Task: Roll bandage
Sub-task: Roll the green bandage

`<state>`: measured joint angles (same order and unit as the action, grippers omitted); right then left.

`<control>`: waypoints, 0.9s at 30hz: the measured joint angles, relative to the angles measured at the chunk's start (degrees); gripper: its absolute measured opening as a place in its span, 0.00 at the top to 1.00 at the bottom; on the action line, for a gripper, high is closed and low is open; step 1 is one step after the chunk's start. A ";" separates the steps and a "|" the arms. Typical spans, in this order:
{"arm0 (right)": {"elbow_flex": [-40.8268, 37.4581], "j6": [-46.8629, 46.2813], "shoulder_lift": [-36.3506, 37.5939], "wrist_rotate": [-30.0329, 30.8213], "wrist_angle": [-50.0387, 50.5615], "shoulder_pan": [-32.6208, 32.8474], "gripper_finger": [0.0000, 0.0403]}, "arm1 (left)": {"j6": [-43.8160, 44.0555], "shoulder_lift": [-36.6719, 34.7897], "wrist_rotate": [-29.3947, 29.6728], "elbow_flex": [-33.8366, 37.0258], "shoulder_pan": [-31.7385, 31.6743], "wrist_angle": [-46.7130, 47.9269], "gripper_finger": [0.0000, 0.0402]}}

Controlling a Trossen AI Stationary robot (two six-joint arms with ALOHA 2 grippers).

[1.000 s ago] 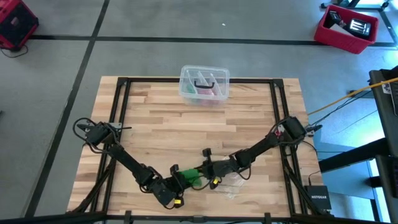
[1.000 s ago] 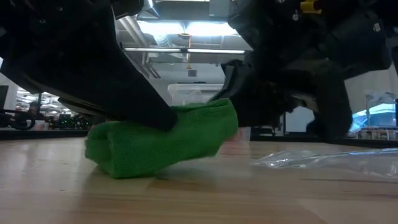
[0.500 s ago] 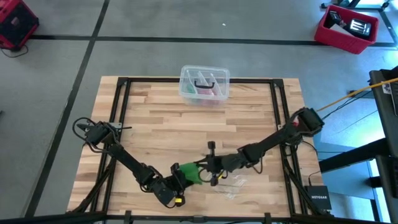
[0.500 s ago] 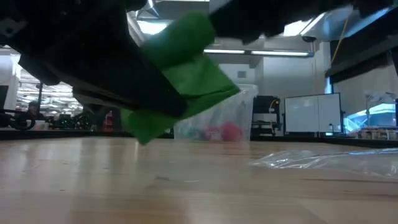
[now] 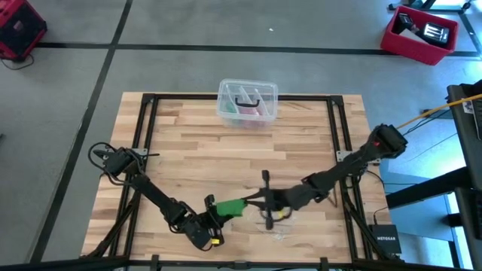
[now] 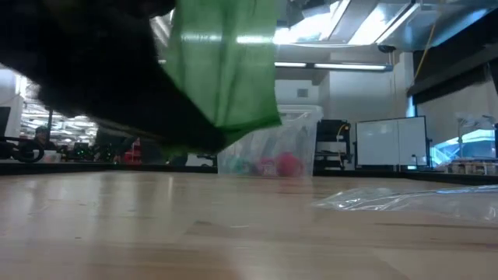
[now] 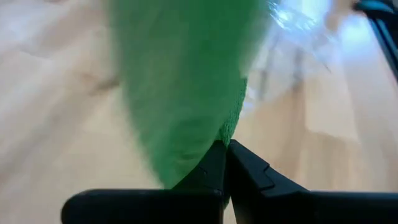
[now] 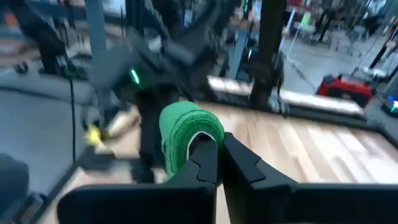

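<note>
Bandage [image 5: 228, 205] stretched between left pincer [image 5: 212, 212] and right pincer [image 5: 251, 202].

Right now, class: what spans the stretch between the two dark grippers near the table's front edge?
In the high view, the bright green fabric bandage spans it, pinched by the left gripper and the right gripper.

free: table middle [image 5: 241, 158] | obstacles: clear box [image 5: 247, 103] (far edge), plastic wrap [image 6: 405, 204]
</note>
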<state>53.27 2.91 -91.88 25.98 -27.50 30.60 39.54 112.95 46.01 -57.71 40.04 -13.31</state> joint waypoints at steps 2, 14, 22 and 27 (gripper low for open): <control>0.02 0.22 2.29 1.13 -0.06 1.02 0.98 | -0.18 -0.02 1.76 -0.02 -0.16 -0.08 1.00; 0.00 -2.59 10.07 -1.24 -3.92 7.40 0.98 | -5.26 0.00 14.88 -0.07 -2.84 1.70 1.00; 4.70 -7.39 10.73 -4.98 0.02 11.54 0.98 | -5.20 -0.02 23.92 -0.13 -7.30 10.12 1.00; 5.88 -10.85 10.61 -5.21 2.59 13.72 0.98 | -8.43 -0.02 30.72 -0.13 -9.25 10.84 1.00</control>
<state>59.16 -7.95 -81.27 20.78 -24.91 44.33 31.11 112.92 76.73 -57.84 30.79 -2.47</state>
